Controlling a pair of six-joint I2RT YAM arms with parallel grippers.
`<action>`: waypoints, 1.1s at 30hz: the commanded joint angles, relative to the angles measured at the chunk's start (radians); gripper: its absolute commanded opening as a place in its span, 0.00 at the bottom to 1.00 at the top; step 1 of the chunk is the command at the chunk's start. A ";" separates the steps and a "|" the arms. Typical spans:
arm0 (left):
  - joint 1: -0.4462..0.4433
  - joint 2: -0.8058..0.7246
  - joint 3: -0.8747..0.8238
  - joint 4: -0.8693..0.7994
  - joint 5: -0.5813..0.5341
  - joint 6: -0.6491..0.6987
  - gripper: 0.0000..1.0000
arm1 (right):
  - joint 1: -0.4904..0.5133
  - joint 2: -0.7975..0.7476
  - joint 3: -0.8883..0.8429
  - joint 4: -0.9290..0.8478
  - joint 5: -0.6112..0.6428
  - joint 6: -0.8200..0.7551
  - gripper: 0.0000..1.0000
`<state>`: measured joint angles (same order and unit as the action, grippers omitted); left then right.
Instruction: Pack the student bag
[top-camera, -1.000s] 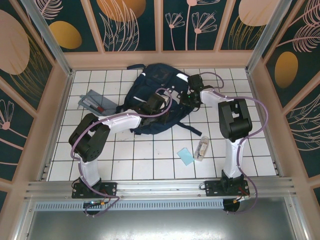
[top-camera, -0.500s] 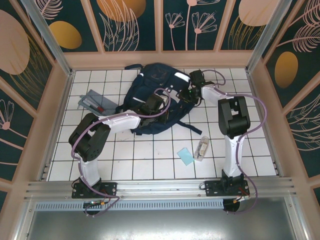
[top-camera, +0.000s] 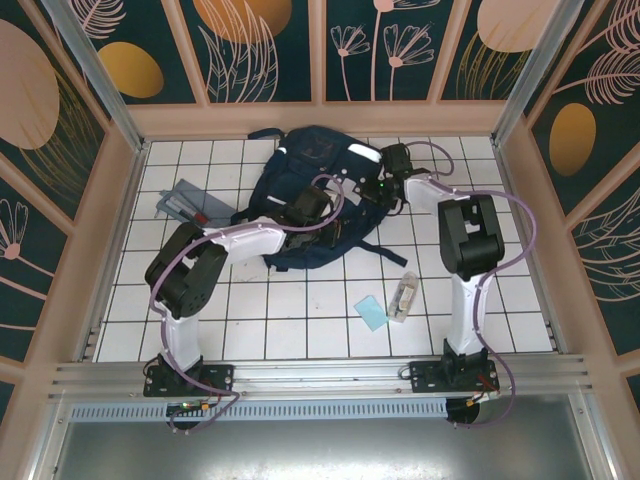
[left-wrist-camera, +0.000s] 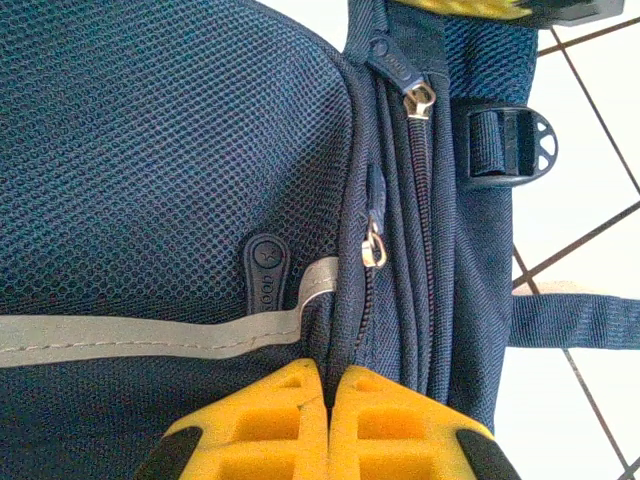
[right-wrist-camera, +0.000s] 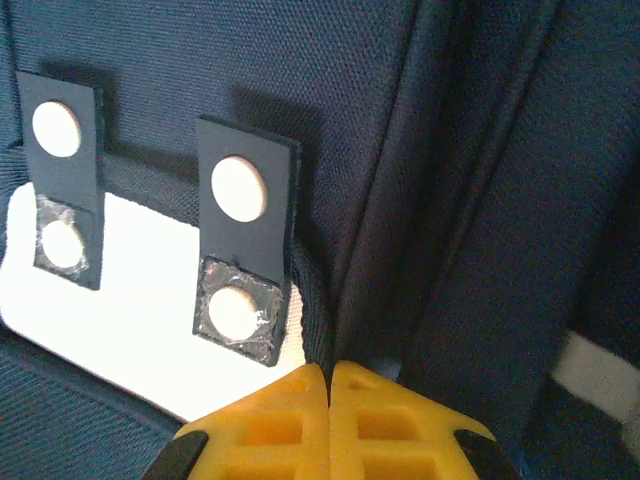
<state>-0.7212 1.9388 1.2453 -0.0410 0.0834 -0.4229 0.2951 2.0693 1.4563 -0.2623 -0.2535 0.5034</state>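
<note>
Bag (top-camera: 312, 160) is lying at the far middle of the desk (top-camera: 300, 310), its zips appearing closed. Left end effector (left-wrist-camera: 327, 376) and right end effector (right-wrist-camera: 328, 372) are each pressing together at a seam fold; fabric capture unconfirmed. Advised: one holding the cloth taut, the other taking the zip pull (left-wrist-camera: 374, 246) squarely.
</note>
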 joint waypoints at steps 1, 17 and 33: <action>0.001 0.041 0.080 0.042 -0.015 -0.033 0.00 | 0.011 -0.140 -0.107 -0.028 -0.030 -0.025 0.00; 0.012 0.072 0.121 0.040 0.038 -0.073 0.00 | 0.012 -0.232 -0.169 -0.049 0.152 -0.171 0.19; 0.011 0.049 0.077 0.101 0.087 -0.121 0.00 | 0.004 0.076 0.149 -0.194 0.122 -0.211 0.28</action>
<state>-0.7120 2.0106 1.3209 0.0185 0.1326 -0.5194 0.2981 2.1242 1.5669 -0.4137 -0.1165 0.3000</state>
